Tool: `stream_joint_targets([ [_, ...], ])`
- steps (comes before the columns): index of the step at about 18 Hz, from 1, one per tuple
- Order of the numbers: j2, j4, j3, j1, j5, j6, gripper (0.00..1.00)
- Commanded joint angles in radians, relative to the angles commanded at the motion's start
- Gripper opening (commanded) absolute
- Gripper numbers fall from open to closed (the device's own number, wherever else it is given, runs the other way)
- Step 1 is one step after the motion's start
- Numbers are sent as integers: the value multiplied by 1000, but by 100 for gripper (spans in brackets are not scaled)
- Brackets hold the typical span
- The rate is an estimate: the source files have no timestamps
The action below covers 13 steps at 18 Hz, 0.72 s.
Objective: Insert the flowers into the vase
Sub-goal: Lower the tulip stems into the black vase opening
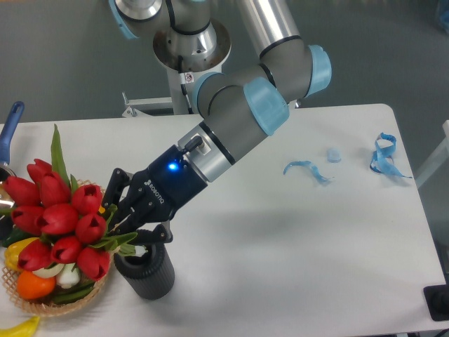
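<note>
White table (295, 239), grey wall behind. Over the wicker basket (42, 303) at near left, the flowers (59, 225) lie nearly flat, red heads pointing left and stems running right into the gripper (126, 228), which is clamped on them. The ribbed dark vase (146, 270) stands just below.

flowers (59, 226) left of vase (146, 270), above basket (42, 303)

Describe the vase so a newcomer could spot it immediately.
Look at the white table's front left area, just right of the wicker basket of vegetables. The vase is the short, dark grey ribbed cylinder standing upright below the end effector holding the red tulips.
</note>
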Motion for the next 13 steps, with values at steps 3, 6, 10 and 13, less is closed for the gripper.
stream_joint_targets([
  [3, 5, 0, -28, -9, 0, 40, 12],
  [6, 6, 0, -75, -12, 0, 95, 15],
  [10, 9, 0, -127, -25, 0, 153, 15],
  [13, 6, 0, -127, -25, 2, 160, 15],
])
